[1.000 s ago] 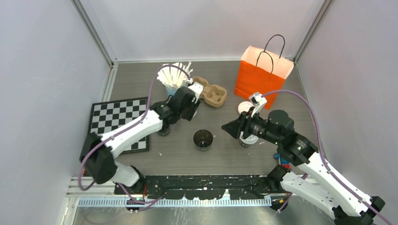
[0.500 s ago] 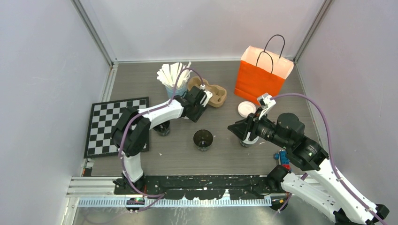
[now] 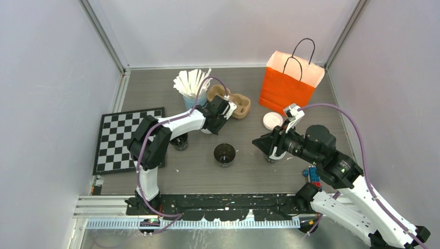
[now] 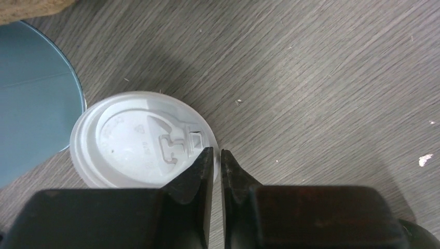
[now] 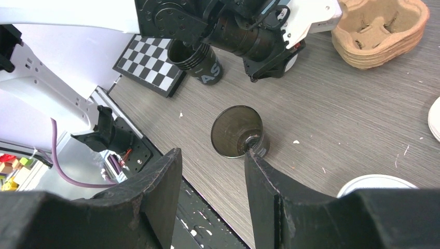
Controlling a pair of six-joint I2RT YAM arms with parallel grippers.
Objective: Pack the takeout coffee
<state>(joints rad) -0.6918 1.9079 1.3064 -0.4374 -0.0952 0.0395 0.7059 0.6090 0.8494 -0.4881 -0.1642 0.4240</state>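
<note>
A dark, lidless plastic cup [image 3: 224,154] stands mid-table; in the right wrist view it [image 5: 237,131] sits just beyond my fingers. A second dark cup [image 3: 180,141] stands under my left arm. A lidded cup [image 3: 271,155] is mostly hidden under my right gripper; only its white lid [image 5: 373,182] shows. My left gripper [image 3: 210,126] is low beside the blue cup, jaws almost closed on the rim of a white lid [image 4: 135,140] lying on the table. My right gripper [image 3: 257,141] is open, empty and above the table.
An orange paper bag [image 3: 288,85] stands at the back right. A loose white lid [image 3: 272,120] lies before it. A cardboard cup carrier [image 3: 236,104] and a light-blue cup of white sticks [image 3: 192,88] are at the back. A chessboard [image 3: 127,135] lies at left.
My left gripper has come down to the lid beside the blue cup, its arm folding in. My right gripper has shifted slightly right. The cups have not moved.
</note>
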